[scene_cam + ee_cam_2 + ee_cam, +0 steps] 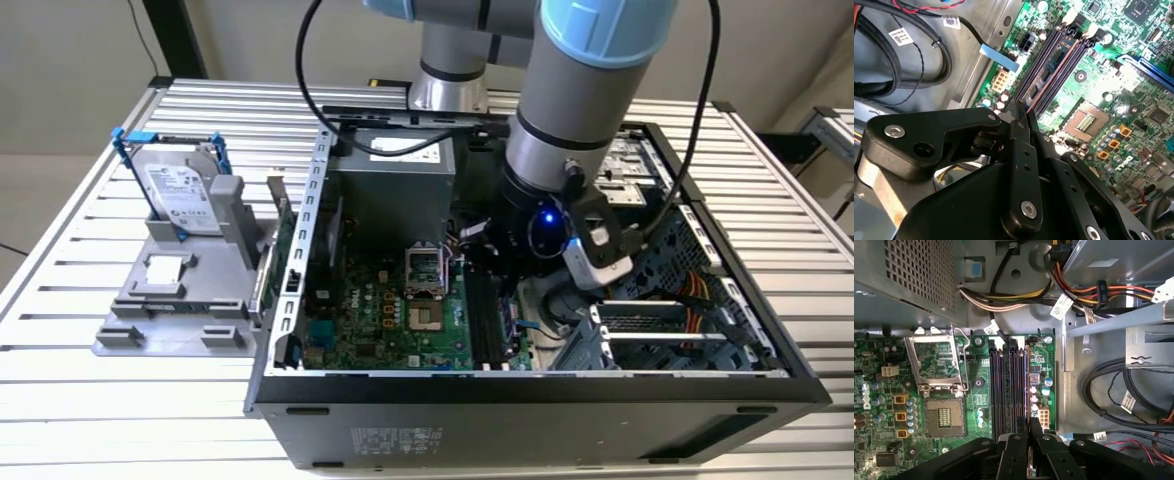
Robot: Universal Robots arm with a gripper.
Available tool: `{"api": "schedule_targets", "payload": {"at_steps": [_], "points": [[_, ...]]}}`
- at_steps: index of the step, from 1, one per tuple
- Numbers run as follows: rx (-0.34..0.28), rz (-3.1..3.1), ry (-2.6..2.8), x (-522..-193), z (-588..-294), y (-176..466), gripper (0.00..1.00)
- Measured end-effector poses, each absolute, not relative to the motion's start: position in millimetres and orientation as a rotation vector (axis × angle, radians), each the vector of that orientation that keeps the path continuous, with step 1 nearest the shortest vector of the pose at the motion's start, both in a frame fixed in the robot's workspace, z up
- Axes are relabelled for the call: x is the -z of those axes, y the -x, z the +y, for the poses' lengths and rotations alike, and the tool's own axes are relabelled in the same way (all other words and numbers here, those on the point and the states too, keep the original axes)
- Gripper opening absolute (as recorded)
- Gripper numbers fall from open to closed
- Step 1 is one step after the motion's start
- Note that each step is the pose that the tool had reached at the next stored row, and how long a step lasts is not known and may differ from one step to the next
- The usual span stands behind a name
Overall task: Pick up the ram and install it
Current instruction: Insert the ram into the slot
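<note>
Now the gripper [1023, 107] fingers are closed on the ram [1054, 62], pressing it into a motherboard [944, 390] slot.

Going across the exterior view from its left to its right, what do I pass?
Silver hard drive with blue handles standing in a grey plastic holder → green motherboard inside the open black computer case → the robot arm's black gripper low over the board → orange and yellow cables.
</note>
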State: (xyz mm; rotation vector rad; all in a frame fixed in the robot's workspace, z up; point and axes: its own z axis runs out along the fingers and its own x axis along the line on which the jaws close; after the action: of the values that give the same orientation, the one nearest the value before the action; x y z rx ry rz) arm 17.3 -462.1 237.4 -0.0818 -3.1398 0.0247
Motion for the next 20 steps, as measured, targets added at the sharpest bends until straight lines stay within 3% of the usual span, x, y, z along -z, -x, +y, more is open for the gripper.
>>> {"api": "schedule_targets", "payload": {"at_steps": [20], "points": [[-0.033, -3.139, 0.077, -230.4, -464.4, -16.3, 0.00]]}}
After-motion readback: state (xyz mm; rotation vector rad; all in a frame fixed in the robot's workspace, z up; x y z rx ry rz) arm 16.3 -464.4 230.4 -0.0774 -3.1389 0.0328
